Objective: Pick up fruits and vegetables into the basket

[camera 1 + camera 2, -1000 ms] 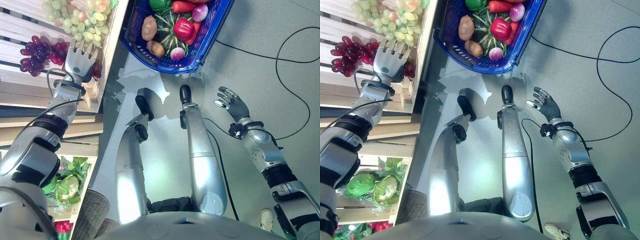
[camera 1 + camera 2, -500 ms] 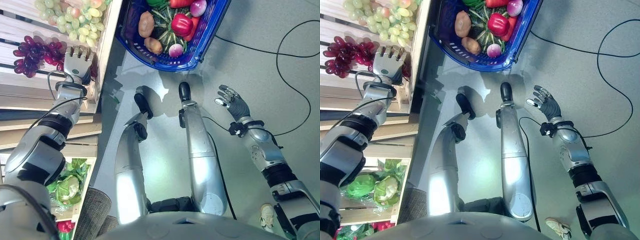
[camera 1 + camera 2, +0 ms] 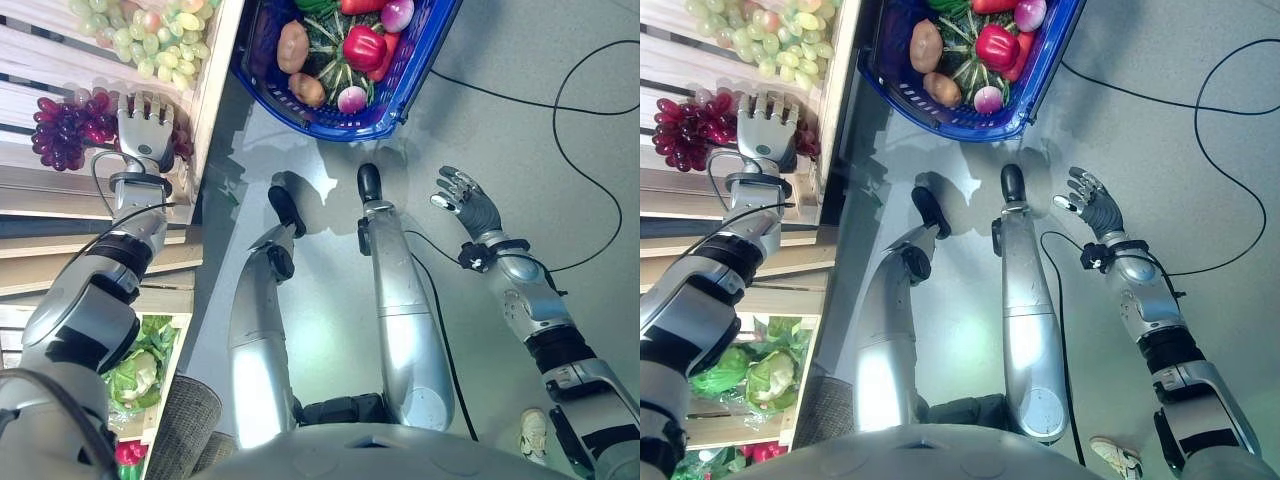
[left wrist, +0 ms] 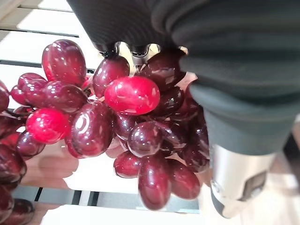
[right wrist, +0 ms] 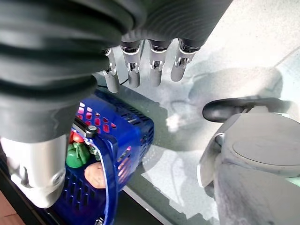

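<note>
Seen from the robot's head looking down, a wooden slatted shelf (image 3: 60, 60) stands at the far left, and a blue basket (image 3: 420, 70) sits on the grey floor (image 3: 520, 120) at the far centre.

The left hand (image 3: 143, 128) reaches up onto the shelf, its back to the camera and its fingers pointing away, laid over the right end of a bunch of dark red grapes (image 3: 65, 125). The wrist camera shows the grapes (image 4: 117, 122) pressed close against the hand, but the fingers are spread and straight, not curled round the bunch. The grapes lie on the shelf slats, well left of the basket.

A bunch of green grapes (image 3: 150, 40) lies farther back on the same shelf. On a lower shelf at the near left sit leafy green cabbages (image 3: 135, 365).

The basket already holds a potato (image 3: 293, 46), a second smaller potato (image 3: 308, 90), a red bell pepper (image 3: 364, 46), a striped green squash (image 3: 335, 60) and a small pink-and-white radish (image 3: 351, 99).

The right hand (image 3: 466, 203) is raised over the floor at the right, well apart from the basket, holding nothing, its fingers spread and only lightly bent
</note>
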`<state>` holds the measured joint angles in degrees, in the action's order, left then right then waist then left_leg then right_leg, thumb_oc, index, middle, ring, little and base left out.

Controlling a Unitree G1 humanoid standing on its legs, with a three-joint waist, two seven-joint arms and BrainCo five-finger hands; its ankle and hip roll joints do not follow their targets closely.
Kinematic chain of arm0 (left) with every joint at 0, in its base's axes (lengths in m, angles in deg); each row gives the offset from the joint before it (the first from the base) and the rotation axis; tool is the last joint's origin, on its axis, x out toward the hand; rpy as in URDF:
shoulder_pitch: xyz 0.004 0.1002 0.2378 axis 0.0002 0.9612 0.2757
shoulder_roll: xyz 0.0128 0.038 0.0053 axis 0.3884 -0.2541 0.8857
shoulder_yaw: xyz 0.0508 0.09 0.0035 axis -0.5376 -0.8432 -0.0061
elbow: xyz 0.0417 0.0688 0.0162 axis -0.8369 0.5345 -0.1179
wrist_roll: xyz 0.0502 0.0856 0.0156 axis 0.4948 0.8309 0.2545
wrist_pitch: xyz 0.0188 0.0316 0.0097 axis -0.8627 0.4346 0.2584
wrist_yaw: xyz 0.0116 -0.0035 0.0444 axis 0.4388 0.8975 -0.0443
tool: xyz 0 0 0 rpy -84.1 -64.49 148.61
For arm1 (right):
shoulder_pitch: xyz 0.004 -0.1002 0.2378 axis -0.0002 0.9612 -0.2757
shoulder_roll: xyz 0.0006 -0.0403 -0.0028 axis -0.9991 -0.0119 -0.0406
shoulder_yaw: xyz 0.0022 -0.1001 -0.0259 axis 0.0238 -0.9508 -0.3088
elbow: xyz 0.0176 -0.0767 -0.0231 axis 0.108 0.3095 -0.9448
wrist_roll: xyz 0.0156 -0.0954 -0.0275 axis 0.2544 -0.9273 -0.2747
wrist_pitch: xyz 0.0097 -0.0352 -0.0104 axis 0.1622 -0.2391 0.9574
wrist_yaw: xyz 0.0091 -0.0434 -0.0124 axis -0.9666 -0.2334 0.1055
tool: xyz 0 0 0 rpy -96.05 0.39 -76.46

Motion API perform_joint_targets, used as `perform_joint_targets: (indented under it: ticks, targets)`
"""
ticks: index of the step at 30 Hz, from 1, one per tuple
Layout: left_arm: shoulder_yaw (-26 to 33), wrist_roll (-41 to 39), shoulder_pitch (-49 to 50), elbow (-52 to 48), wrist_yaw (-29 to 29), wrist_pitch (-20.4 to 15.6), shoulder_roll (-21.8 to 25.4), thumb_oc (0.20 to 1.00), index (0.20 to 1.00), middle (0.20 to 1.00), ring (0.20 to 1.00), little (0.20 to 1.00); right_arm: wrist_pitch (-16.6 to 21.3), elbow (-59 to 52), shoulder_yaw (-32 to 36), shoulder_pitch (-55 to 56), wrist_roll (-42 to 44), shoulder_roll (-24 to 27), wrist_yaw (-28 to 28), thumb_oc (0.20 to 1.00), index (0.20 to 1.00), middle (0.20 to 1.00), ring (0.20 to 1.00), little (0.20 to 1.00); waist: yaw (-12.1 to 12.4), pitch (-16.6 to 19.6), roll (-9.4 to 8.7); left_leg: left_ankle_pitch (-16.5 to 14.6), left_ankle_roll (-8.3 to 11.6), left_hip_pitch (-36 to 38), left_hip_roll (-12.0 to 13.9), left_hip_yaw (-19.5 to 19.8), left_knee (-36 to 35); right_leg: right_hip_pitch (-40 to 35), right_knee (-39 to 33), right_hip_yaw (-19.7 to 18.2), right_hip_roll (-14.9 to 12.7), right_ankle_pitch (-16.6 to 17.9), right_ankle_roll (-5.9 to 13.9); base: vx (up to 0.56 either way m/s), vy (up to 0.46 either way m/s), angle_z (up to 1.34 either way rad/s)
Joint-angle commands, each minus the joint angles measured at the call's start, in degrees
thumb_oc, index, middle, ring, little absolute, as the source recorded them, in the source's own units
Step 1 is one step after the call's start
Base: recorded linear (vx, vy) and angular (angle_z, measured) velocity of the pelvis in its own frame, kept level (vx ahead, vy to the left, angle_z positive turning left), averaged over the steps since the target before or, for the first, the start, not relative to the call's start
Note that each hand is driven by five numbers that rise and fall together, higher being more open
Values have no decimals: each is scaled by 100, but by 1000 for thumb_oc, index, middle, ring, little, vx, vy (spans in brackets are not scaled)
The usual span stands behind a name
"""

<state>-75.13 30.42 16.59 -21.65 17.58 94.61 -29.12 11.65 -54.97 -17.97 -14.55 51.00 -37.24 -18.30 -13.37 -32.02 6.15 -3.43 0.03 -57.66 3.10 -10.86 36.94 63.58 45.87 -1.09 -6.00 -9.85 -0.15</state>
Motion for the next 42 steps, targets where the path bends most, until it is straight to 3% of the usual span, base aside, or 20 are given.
perform_joint_targets:
  ticks: [1, 2, 3, 14, 18, 20, 21, 24, 26, 36, 42]
  targets:
    - [262, -52, 189, 603, 78, 457, 330, 652, 652, 652, 652, 652, 257, -282, -183, 48, 220, -26, 37, 1000, 1000, 1000, 1000, 1000, 37, 223, -222, -329, 68, -75, -229, -83, 205, 91, -427, -27, 397, 590, 229, 0, 0, 0]
    - [252, -68, 155, 667, 61, 481, 326, 363, 363, 363, 363, 363, 264, -264, -189, 10, 243, -21, 32, 1000, 1000, 1000, 1000, 1000, 34, 223, -234, -330, 72, -89, -221, -79, 206, 102, -426, -26, 399, 589, 228, 0, 0, 0]
    - [238, -101, 138, 716, 65, 468, 322, 200, 200, 200, 200, 200, 272, -262, -202, -15, 267, -12, 32, 1000, 1000, 1000, 1000, 1000, 32, 223, -245, -330, 73, -104, -216, -78, 211, 118, -417, -21, 403, 588, 226, 0, 0, 0]
    - [305, -759, 181, 822, -273, 276, 296, 200, 200, 200, 200, 200, 328, -244, -207, -85, 245, 35, -8, 1000, 1000, 1000, 1000, 1000, 43, 223, -250, -299, 112, 35, -234, -71, 87, -19, -523, -23, 399, 575, 217, -1, 1, -2]
    - [407, -1320, 186, 737, -588, 7, 354, 200, 200, 200, 200, 200, 344, -274, -212, -55, 214, 28, -36, 1000, 1000, 1000, 1000, 1000, 59, 223, -257, -306, 114, 155, -237, -75, 41, -135, -567, -19, 390, 568, 219, 0, 0, 0]
    - [615, -1999, 252, 548, -797, -409, 417, 200, 200, 200, 200, 200, 327, -355, -182, 46, 116, -28, -36, 1000, 1000, 1000, 1000, 1000, 90, 223, -265, -312, 112, 312, -257, -69, -24, -289, -626, -8, 387, 567, 231, 0, 0, 0]
    - [623, -2021, 262, 543, -754, -411, 422, 200, 200, 200, 200, 200, 327, -361, -184, 54, 111, -31, -35, 1000, 1000, 1000, 1000, 1000, 90, 223, -266, -312, 112, 324, -258, -68, -28, -301, -630, -7, 386, 566, 231, 0, 0, 0]
    - [989, -3004, 404, 252, -831, -869, 406, 200, 200, 200, 200, 200, 286, -443, -146, 169, 29, -83, -36, 1000, 1000, 1000, 1000, 1000, 138, 223, -272, -306, 103, 509, -278, -52, -101, -486, -679, 17, 383, 557, 243, 2, -10, 1]
    - [1457, -3818, 598, -86, -872, -1425, 364, 200, 200, 200, 200, 200, 223, -511, -94, 296, -141, -163, -56, 1000, 1000, 1000, 1000, 1000, 204, 223, -271, -297, 77, 751, -308, -37, -199, -727, -733, 56, 382, 527, 245, 3, -16, 1]
    - [2791, -5103, 1475, -1618, -1043, -2587, 179, 200, 200, 200, 200, 200, 192, -965, 13, 751, -1350, -378, -34, 1000, 1000, 1000, 1000, 1000, 446, 223, -298, -353, -19, 1453, -445, 89, -448, -1462, -917, 230, 355, 449, 300, 6, -35, 6]
    - [3332, -5971, 1943, -2529, -672, -3384, 46, 200, 200, 200, 200, 200, -9, -1371, -146, 644, -2189, -233, 7, 1000, 1000, 1000, 1000, 1000, 639, 223, -409, -433, -93, 1910, -554, 241, -565, -1982, -1056, 371, 359, 396, 305, -3, -81, 11]
